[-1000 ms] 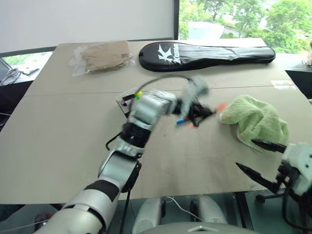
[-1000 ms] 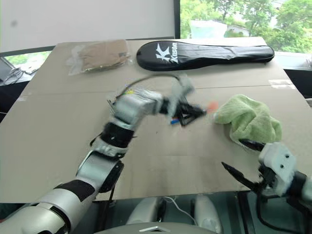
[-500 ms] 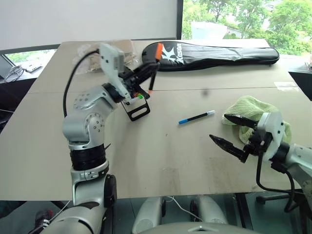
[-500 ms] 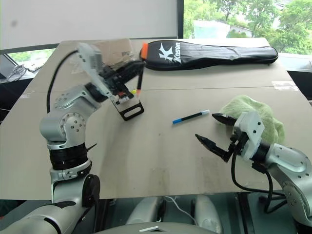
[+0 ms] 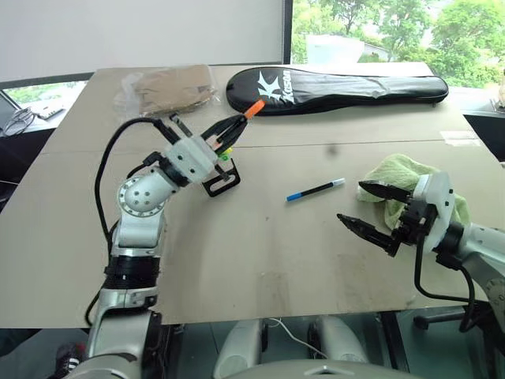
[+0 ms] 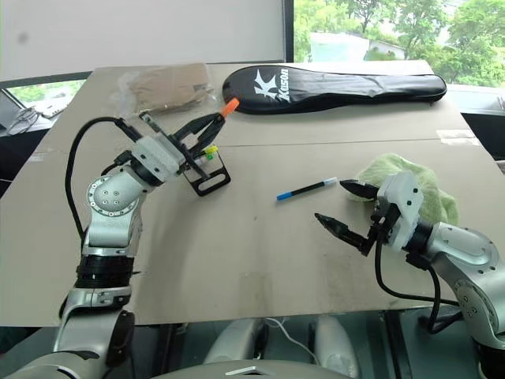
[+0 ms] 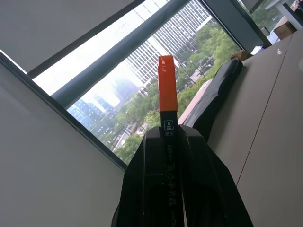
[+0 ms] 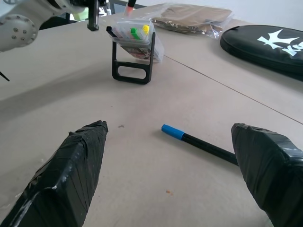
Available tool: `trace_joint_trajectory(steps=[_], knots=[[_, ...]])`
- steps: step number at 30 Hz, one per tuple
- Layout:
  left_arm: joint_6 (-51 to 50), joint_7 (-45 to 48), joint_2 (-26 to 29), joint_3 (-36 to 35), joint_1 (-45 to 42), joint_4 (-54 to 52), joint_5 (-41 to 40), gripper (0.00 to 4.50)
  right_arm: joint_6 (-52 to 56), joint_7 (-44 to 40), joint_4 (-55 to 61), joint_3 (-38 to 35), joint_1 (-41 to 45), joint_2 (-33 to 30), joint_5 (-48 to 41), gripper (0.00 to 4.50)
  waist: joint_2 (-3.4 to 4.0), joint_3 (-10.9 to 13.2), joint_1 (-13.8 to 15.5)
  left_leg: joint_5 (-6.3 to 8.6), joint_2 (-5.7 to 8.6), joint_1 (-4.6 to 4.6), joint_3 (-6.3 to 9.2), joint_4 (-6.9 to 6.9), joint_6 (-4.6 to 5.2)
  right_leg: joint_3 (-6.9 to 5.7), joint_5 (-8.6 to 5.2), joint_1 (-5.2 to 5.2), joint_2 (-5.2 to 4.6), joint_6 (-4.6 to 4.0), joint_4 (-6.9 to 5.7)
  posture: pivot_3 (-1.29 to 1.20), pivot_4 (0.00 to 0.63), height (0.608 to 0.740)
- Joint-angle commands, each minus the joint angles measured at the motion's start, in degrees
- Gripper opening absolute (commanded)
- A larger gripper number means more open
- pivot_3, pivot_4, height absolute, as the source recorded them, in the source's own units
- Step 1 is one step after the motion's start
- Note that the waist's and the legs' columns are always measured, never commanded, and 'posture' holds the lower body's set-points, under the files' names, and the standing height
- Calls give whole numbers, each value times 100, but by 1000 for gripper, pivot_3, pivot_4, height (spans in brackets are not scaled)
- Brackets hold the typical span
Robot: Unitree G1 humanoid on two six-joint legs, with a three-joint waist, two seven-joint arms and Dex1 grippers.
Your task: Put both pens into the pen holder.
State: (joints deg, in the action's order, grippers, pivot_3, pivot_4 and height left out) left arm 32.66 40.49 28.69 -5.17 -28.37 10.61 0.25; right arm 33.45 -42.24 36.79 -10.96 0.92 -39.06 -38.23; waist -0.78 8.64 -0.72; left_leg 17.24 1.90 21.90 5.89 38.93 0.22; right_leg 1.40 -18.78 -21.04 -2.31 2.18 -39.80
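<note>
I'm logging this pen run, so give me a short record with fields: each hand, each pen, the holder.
left hand: shut on the orange-ended marker, raised by the pen holder
right hand: open, holding nothing, near the green towel
blue-and-black pen: lying on the table
pen holder: standing, yellow and green markers inside
</note>
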Motion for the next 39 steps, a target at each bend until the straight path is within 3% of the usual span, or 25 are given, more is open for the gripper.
trace_joint_trajectory(steps=[1, 17, 19, 23, 27, 34, 37, 39], knots=[[648, 42, 120, 39, -176, 420, -188, 36, -87, -80, 124, -100, -16, -60, -118, 4460, 0, 0, 5, 0, 2, 0, 0, 0, 0, -4, 0, 0, -2, 0, 0, 0, 150, 740], [905, -38, 408, -42, -213, 1030, -629, 36, -466, -333, 628, -349, -257, -34, -663, 4460, 0, 0, -10, 0, 3, -1, 3, 2, 1, -17, 0, 0, 0, 0, -3, 0, 150, 740], [783, -31, 395, -39, -163, 944, -755, 920, -544, -383, 603, -324, -265, -49, -622, 4460, 0, 0, -11, 0, 3, -1, 5, 2, 0, -18, 0, 0, 1, 0, -4, 0, 150, 740], [678, -150, 412, -65, -95, 759, -744, 2217, -668, -404, 539, -299, -251, -30, -580, 4460, 0, 0, -12, 0, 2, -1, 5, 2, 0, -18, 0, 0, 1, 0, -3, 0, 150, 740], [203, -209, 399, -35, 89, 49, -947, 4042, -490, -243, 461, -184, -221, -103, -474, 4460, 0, 0, -10, 0, 2, -1, 5, 2, 0, -17, 0, 0, 0, 0, -4, 0, 150, 740], [-4537, -366, 445, 884, 147, -2890, -3169, 4042, -362, -68, 338, -334, -275, -100, -629, 4460, 0, 0, 14, 0, 2, 7, 21, 6, 1, -8, 0, 4, -6, 0, 0, 0, 150, 740], [-5835, -715, 428, 939, -172, -3239, -3459, 4042, -483, -106, 264, -329, -386, -168, -364, 4460, 0, 0, -14, 1, 4, 4, 24, 8, 1, -8, 0, 9, 0, 1, -1, 0, 150, 740], [-7192, -1255, 438, 1322, -875, -3287, -3121, 4042, -502, -83, 276, -441, -556, -184, -314, 4460, -2, 3, -18, 1, 2, -3, 22, 5, 2, -6, 0, 12, 12, 0, -3, 0, 150, 740]])
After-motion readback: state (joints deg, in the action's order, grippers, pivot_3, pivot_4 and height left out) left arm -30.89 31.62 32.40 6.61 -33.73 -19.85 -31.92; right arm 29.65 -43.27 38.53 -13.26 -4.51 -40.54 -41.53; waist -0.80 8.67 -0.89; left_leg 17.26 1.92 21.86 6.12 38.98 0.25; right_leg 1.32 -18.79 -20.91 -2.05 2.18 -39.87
